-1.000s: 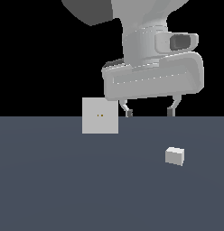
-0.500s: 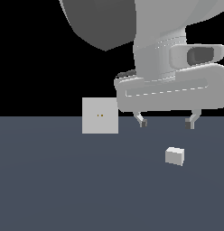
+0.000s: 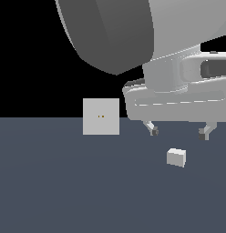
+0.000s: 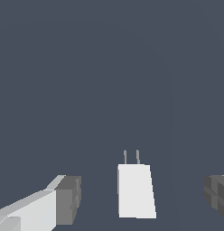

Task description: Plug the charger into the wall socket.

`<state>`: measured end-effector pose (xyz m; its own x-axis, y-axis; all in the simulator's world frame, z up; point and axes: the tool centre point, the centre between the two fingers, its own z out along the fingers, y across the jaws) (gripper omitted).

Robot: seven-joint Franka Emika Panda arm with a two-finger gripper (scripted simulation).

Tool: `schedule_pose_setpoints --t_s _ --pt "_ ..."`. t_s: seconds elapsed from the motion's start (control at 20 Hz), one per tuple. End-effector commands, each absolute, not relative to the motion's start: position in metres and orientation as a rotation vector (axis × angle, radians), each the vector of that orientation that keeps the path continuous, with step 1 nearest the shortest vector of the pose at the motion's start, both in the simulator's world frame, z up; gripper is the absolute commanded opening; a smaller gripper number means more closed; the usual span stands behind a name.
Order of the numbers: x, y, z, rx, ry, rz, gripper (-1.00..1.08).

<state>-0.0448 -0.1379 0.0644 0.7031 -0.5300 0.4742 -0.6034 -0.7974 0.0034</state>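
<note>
The charger (image 3: pixel 176 157) is a small white block lying on the dark grey floor at the exterior view's right. In the wrist view the charger (image 4: pixel 135 190) shows two thin prongs at one end and lies between the fingers. My gripper (image 3: pixel 179 132) hangs open just above it, with both fingertips (image 3: pixel 154 131) clear of the block. The wall socket (image 3: pixel 101 116) is an upright light-grey square panel with two tiny orange dots, standing at the exterior view's left of the gripper. It is out of the wrist view.
The dark grey floor (image 3: pixel 64 182) spreads under everything. The arm's large body (image 3: pixel 133 36) fills the upper right of the exterior view. No other objects show.
The arm has swung toward the exterior view's right and closer to the camera, bringing the open gripper over the charger. Charger and socket have not moved.
</note>
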Motion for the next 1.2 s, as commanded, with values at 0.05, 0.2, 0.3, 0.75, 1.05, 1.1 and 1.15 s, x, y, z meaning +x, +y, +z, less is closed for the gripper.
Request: schedule_pose_setpoints --t_s 0.05,0.2,0.3,0.75,1.05,1.1,1.15 --pt "-0.046 -0.14 0.062 2.738 -0.941 0.704 1.0" --pt "-0.046 -0.14 0.062 2.739 -0.942 0.702 1.0" --pt "-0.045 -0.139 0.062 2.743 -0.938 0.698 1.0" --pt "-0.046 -0.139 0.049 2.744 -0.939 0.698 1.0" --pt "-0.047 -0.139 0.023 2.745 -0.94 0.697 1.0" --pt "-0.047 -0.139 0.02 2.745 -0.94 0.697 1.0" --pt "-0.046 -0.139 0.017 2.745 -0.939 0.697 1.0"
